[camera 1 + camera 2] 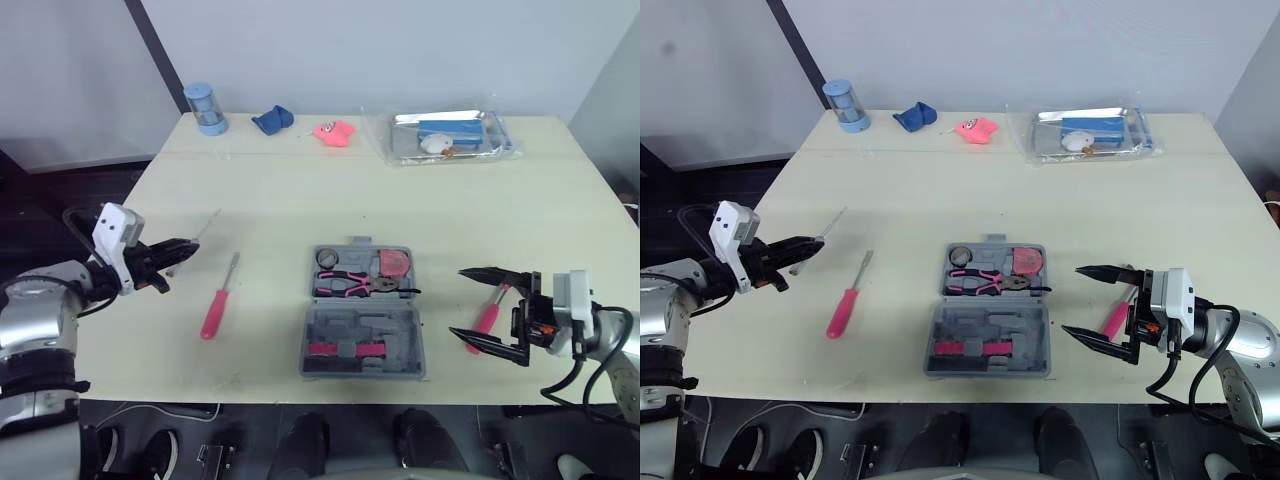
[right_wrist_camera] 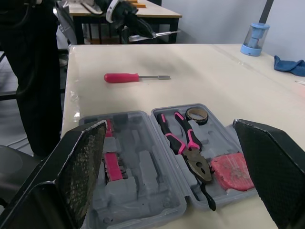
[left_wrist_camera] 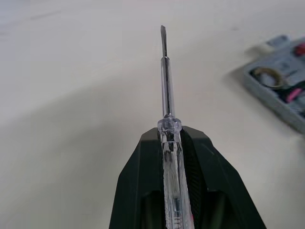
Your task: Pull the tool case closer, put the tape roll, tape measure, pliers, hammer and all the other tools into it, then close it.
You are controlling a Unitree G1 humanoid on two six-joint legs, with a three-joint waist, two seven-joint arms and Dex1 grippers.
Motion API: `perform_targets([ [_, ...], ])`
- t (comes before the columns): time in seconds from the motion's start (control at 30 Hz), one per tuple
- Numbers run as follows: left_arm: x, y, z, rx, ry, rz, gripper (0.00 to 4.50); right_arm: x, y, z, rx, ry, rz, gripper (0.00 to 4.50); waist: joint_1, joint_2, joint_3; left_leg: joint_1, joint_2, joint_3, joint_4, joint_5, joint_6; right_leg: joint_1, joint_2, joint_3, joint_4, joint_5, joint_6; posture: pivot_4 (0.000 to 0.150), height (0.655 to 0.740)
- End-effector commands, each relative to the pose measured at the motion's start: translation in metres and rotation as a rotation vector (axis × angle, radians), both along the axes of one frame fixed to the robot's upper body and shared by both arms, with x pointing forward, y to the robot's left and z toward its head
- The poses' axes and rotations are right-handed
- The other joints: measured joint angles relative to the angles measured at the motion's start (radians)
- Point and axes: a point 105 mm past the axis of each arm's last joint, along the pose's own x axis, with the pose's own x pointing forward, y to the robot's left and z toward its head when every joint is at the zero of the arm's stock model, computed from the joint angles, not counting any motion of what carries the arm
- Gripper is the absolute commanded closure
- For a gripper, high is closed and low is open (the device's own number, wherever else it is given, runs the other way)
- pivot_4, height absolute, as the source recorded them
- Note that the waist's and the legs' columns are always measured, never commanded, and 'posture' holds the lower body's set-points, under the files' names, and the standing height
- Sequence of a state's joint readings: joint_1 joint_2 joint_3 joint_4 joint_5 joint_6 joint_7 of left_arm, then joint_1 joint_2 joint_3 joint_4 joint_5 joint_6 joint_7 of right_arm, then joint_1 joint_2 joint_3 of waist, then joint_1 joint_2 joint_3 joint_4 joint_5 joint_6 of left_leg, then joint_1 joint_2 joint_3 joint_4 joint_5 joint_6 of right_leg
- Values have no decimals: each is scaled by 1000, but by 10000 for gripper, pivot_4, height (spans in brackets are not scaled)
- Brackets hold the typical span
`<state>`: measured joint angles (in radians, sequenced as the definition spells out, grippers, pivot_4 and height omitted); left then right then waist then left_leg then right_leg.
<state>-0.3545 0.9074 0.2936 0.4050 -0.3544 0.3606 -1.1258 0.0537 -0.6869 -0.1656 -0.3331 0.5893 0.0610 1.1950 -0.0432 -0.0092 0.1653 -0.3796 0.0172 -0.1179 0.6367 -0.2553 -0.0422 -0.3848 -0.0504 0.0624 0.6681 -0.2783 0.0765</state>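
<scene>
My left pincer point(image 3: 170, 137) was pressed together on the clear handle of a slim screwdriver point(image 3: 165, 81), held off the surface point(image 1: 300, 190) with the blade pointing out past the fingertips. My right pincer point(image 1: 458, 302) was spread wide, just right of the tool case point(image 1: 345, 325), with a pink-handled tool point(image 1: 487, 318) lying on the table below its empty jaws; I couldn't tell what sort of tool it was.

The case lay open near the front edge, midway between my arms. The tape roll point(image 1: 327, 258), the pliers point(image 1: 350, 284) and what I took for the pink tape measure point(image 1: 393, 263) were already in its far half. A second, pink-handled screwdriver point(image 1: 214, 312) lay on the surface, between the left pincer and the case.

I judged I was mid-packing. Next, the clear screwdriver needed carrying to the case and laying in a free recess.
</scene>
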Motion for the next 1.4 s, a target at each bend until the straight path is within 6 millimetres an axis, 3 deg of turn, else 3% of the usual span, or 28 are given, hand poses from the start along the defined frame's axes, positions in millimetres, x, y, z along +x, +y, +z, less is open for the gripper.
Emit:
perform_targets([
  [0.03, -7, -44, 25, 65, 29, -209, 43823, 0, -6, 6, 7, -32, 1, 0, 1, 0, 0, 0, 0, 0, 0, 0, 0, 0, 0, 0, 0, 0, 0, 1500, 7400],
  [0.3, -27, -115, 20, 143, 143, -549, 43823, 1, -9, 6, 6, -47, -30, 0, -4, 0, 1, 0, 0, 0, 0, 0, 0, 0, 0, 0, 0, 0, 0, 1500, 7400],
  [0.63, -33, -172, 3, 222, 160, -779, 43823, -7, -25, 2, -22, -33, -97, 0, 1, -1, 2, -1, 0, 0, 1, 0, 0, 0, 0, 0, -1, 0, 0, 1500, 7400],
  [0.87, -41, -193, -16, 313, 169, -885, 43823, -14, -36, -3, -55, -8, -107, 0, 2, -1, 2, -1, 0, 1, 1, 0, 0, 0, 0, 1, -1, 0, 0, 1500, 7400],
  [1.4, -18, -217, -39, 482, 280, -850, 43823, -13, -29, -9, -60, -18, -97, 0, 3, -1, 2, -1, 0, 0, 2, 0, 0, 0, 1, 1, -1, 0, 0, 1500, 7400],
])
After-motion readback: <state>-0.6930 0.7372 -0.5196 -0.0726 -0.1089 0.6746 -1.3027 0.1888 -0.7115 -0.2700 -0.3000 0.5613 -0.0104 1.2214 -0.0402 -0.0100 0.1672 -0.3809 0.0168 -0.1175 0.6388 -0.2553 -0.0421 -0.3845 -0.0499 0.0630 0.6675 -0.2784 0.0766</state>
